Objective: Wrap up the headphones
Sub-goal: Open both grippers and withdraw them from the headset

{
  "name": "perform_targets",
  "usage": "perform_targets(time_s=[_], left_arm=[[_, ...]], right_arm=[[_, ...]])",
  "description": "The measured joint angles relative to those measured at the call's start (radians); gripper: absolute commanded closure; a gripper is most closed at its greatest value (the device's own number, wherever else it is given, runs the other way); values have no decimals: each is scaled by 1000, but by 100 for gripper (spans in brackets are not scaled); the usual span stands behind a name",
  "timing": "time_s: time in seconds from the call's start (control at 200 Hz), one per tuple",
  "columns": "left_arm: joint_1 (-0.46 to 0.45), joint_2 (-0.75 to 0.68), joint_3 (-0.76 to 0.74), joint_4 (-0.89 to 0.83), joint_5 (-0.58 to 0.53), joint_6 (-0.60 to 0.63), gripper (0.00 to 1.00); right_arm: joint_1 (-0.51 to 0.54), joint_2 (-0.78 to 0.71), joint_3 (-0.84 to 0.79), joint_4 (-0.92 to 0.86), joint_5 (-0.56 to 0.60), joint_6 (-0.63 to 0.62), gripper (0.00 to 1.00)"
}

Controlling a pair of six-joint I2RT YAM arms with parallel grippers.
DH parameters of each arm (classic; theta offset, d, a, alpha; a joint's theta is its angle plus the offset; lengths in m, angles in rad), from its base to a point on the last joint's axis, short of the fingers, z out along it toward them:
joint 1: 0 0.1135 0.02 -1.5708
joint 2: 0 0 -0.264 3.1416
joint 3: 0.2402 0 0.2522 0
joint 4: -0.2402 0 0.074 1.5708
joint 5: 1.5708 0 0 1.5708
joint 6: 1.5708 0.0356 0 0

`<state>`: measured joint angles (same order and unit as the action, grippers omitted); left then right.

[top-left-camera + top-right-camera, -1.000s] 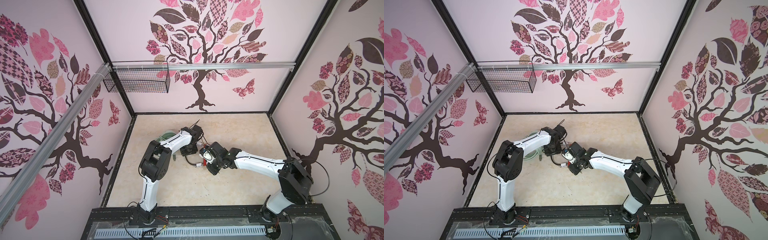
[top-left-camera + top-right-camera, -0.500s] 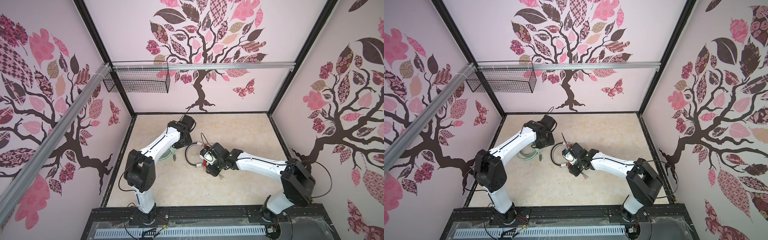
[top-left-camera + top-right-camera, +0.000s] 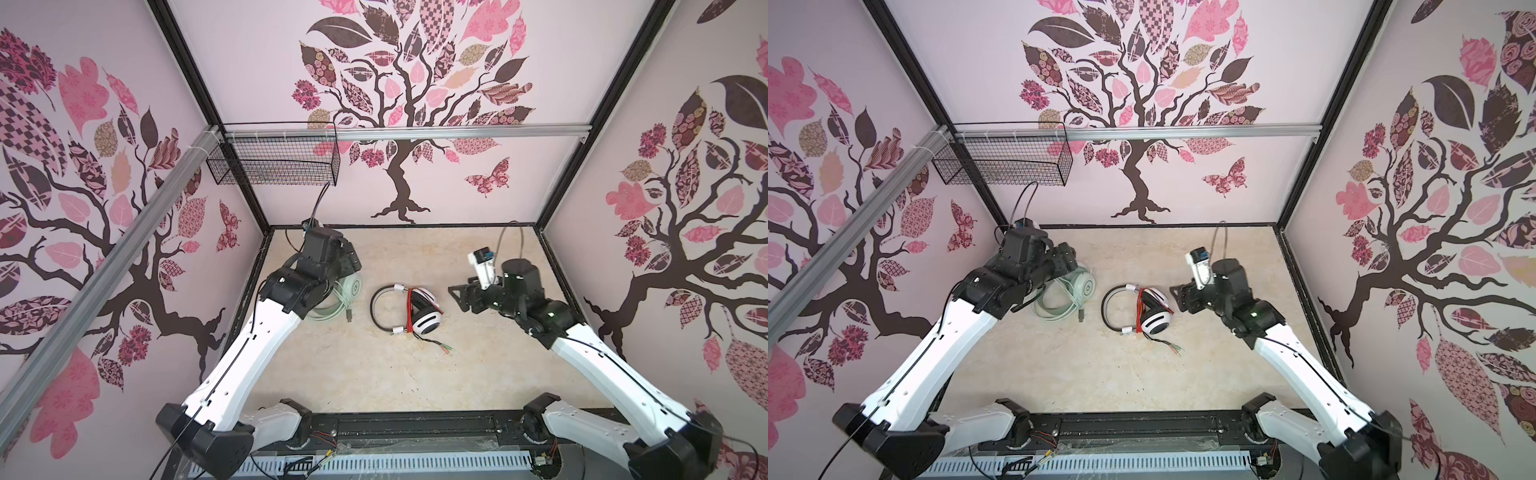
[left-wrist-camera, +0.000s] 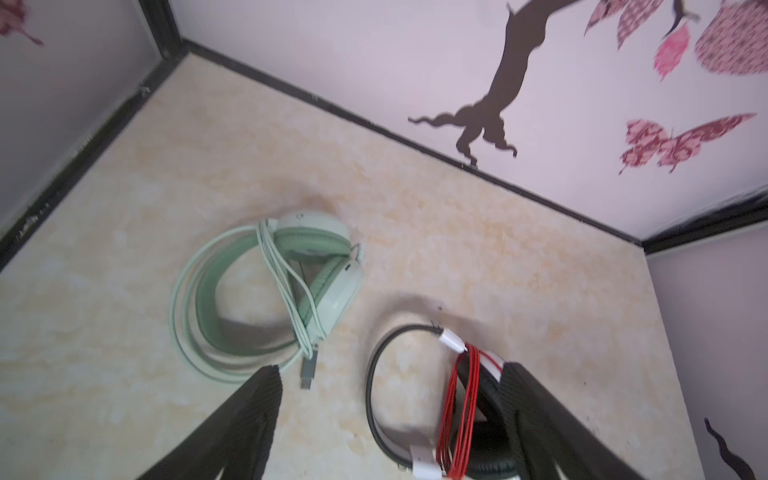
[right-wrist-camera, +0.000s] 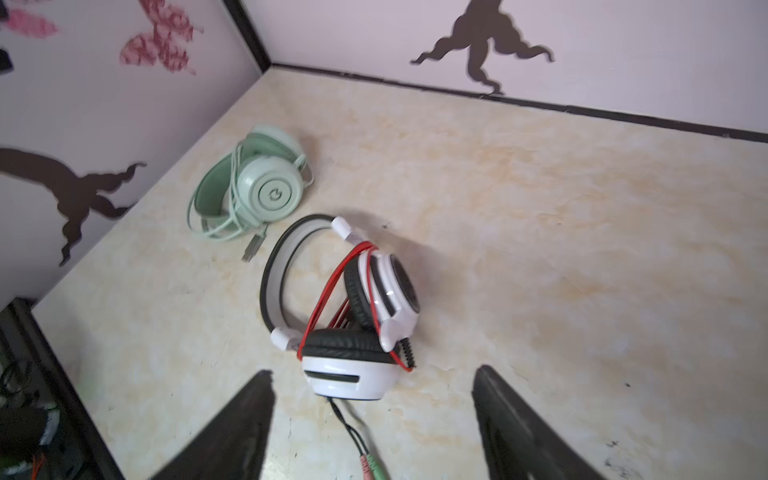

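Observation:
Two headphones lie on the beige table. The mint-green headphones (image 3: 348, 291) (image 3: 1084, 286) (image 4: 266, 291) (image 5: 266, 191) sit at the left with a pale green cable looped round them, partly under my left arm in both top views. The white and black headphones (image 3: 419, 311) (image 3: 1152, 316) (image 4: 419, 461) (image 5: 353, 316) lie mid-table, with red cable wound across the band near the ear cups. My left gripper (image 3: 352, 262) (image 3: 1068, 257) (image 4: 390, 368) hangs open above the mint set, holding nothing. My right gripper (image 3: 456, 297) (image 3: 1177, 297) (image 5: 374, 372) stands open and empty just right of the white set.
A black wire basket (image 3: 274, 164) hangs from the rail at the back left. The white set's pink and green jack plugs (image 3: 448, 352) (image 5: 374, 465) trail toward the front. The mint set's grey USB plug (image 3: 349, 316) (image 4: 307, 372) lies between the two sets. Walls enclose three sides.
Both grippers were together at the white set mid-table. They have let go and opened; the left arm drew back to the left rear, the right arm to the right.

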<state>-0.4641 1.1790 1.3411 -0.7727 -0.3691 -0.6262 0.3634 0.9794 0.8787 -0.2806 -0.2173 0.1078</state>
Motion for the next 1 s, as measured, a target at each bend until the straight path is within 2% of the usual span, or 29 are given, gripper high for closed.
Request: perform_targets(time_s=[0.1,0.255,0.4,0.53,0.63,0.735,1.0], left_arm=[[1,-121,-211,160,-85,46,3],[4,-220,-489,389,-237,124,3],[28,-141,-577,522,-379,194,3],[72,-38,-604,609,-459,232,3],[105,-19,-684,739,-500,257,3],[147,-11,-766,863,-515,252,3],[218,63,-850,1124,-516,261,3]], right_arm=[[-125,-67,-90,89,6,86,1],[-149,-137,-286,258,174,164,0],[-149,-173,-473,417,393,181,0],[-150,-162,-633,633,542,96,0],[-150,-111,-740,819,598,24,0],[-150,-21,-806,1002,608,-20,0],[-150,359,-826,1488,598,-136,0]])
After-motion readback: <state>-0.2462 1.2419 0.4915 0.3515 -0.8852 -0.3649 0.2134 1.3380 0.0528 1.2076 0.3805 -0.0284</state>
